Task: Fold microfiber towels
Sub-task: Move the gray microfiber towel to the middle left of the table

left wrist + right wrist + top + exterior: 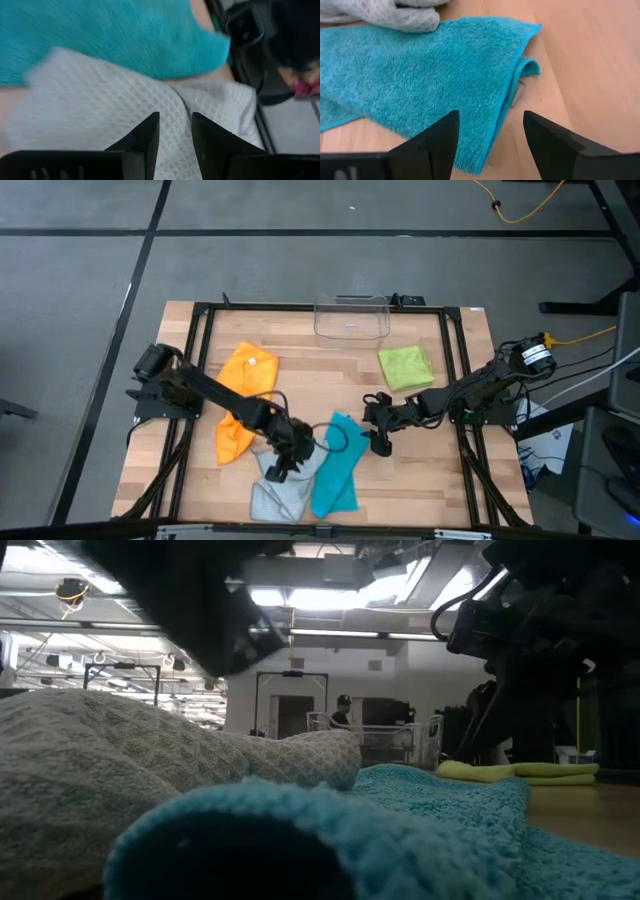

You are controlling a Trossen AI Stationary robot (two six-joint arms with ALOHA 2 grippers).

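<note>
So we've got four towels spread over the wooden table [450,470]. The orange towel [243,395] lies crumpled on the left side, partly under the left arm. The green towel [405,366] sits folded flat toward the back right, just beside the clear bin [351,318] at the back edge. The teal towel [338,463] and the grey towel [283,485] are bunched together near the front middle, touching, with the grey one overlapping the teal one's edge.

The left gripper [281,465] is down right over the grey towel. In its wrist view we see the fingers [145,142] with a narrow gap between them, hovering above the grey waffle weave, nothing pinched in there as far as we can tell.

The right gripper [380,442] is just beside the teal towel's right edge. Its fingers [437,140] are spread wide, with the teal towel's corner and bare wood showing between them, so it's holding nothing.

From the low view we mostly get a faceful of grey and teal fabric, with the green towel [515,771] lying flat farther back on the right.
</note>
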